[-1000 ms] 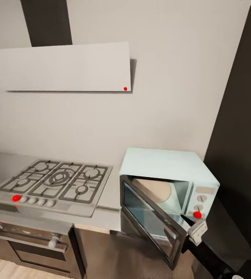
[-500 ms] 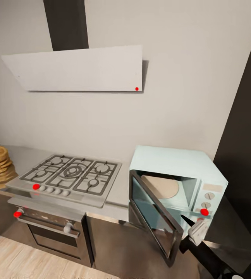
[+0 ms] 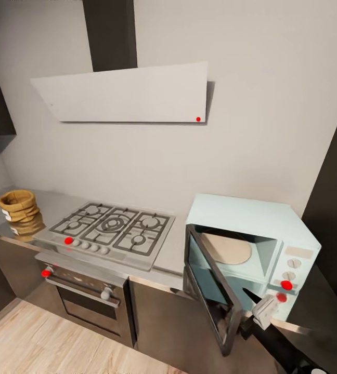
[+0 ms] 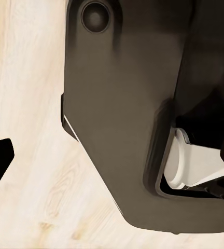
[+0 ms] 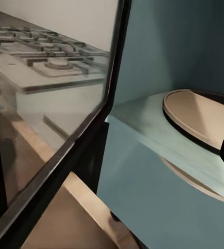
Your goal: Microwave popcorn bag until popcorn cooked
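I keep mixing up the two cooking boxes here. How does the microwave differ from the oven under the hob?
The microwave is pale mint-blue; the oven is dark with steel trim. The microwave stands on the countertop; the oven is built in below the gas hob. The microwave's door hangs open, showing its round turntable; the oven's door is shut. Both have round knobs and a dark glass door.
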You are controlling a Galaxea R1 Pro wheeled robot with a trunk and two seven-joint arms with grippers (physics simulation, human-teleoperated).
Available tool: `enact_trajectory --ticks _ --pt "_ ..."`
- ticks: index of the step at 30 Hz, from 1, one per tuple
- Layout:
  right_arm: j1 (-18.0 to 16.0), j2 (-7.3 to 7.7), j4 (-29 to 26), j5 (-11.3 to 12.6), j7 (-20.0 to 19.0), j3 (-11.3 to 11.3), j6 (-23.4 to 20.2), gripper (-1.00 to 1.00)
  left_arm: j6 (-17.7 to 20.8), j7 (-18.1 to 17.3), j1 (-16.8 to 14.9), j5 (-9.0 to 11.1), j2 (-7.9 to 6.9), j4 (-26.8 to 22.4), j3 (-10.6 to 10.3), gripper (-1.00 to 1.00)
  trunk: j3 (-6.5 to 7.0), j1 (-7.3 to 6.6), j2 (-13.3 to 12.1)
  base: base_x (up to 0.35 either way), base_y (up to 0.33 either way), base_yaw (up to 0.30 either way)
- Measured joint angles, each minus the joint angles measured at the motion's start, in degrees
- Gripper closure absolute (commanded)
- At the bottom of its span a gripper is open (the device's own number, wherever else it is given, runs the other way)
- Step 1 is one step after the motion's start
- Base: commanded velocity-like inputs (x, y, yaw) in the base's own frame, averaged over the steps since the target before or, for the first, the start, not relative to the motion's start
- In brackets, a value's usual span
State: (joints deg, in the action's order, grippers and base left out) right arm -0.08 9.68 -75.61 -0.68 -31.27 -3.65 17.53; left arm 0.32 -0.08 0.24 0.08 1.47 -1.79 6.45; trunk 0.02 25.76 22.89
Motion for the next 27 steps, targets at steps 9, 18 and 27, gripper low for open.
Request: enact_trajectory --ticks 9,18,27 --pt "0.0 0.0 0.0 0.05 0.04 0.04 0.01 -1.0 0.0 0.0 0.0 0.0 0.0 0.0 0.0 -1.0 0.0 0.0 0.0 0.0 0.0 0.162" --pt "0.0 -0.96 0.0 0.23 0.12 0.04 0.08 -1.0 0.0 0.0 0.0 0.0 0.0 0.0 0.01 -1.0 0.0 0.0 0.0 0.0 0.0 0.164" --pt "0.0 -2.36 -0.01 4.56 0.3 -0.07 0.27 -1.0 0.0 0.0 0.0 0.0 0.0 0.0 0.01 -1.0 0.0 0.0 0.0 -0.003 0.0 0.168"
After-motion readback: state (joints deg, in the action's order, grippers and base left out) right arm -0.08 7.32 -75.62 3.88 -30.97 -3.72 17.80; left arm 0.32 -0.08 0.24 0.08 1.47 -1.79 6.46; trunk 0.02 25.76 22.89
